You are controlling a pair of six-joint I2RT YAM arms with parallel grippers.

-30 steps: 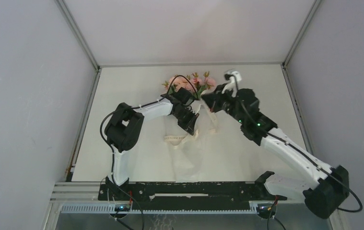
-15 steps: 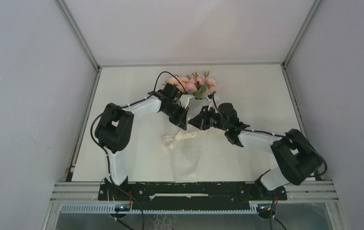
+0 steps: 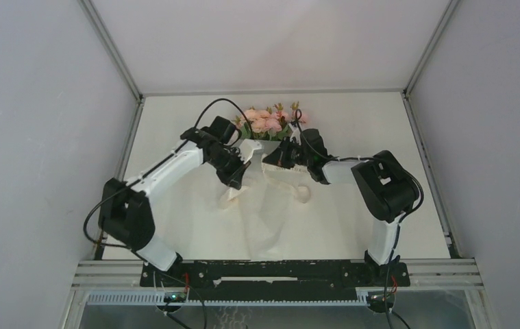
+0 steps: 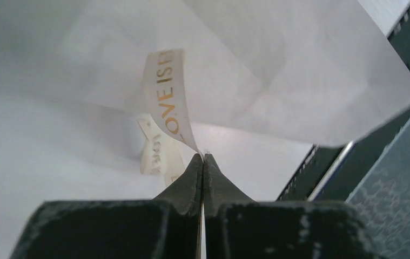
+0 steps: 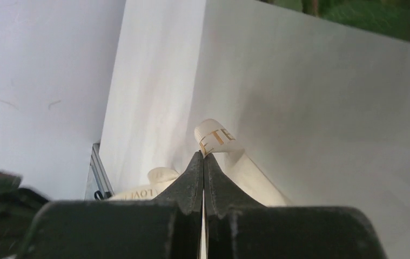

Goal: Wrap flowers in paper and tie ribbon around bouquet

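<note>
The bouquet of pink flowers [image 3: 270, 120] lies at the far middle of the table, its stems in the creased white paper [image 3: 265, 219] that runs toward me. The cream ribbon [image 3: 231, 197] with gold letters crosses the paper, and another stretch of it loops on the right [image 3: 301, 193]. My left gripper [image 3: 237, 184] is at the paper's left edge. In the left wrist view its jaws [image 4: 203, 157] are shut on the ribbon [image 4: 167, 91]. My right gripper [image 3: 266, 162] is over the paper's upper part, shut [image 5: 203, 155] on a curled ribbon end [image 5: 216, 137].
Grey enclosure walls [image 3: 51, 137] close in the table on the left, right and back. A black rail [image 3: 270, 271] runs along the near edge by the arm bases. Green leaves [image 5: 364, 13] show above the paper [image 5: 327, 108] in the right wrist view.
The left gripper has drawn its ribbon end leftward. The right arm has folded in, so its gripper now reaches in from the right. The ribbon is spread to both sides of the paper.
</note>
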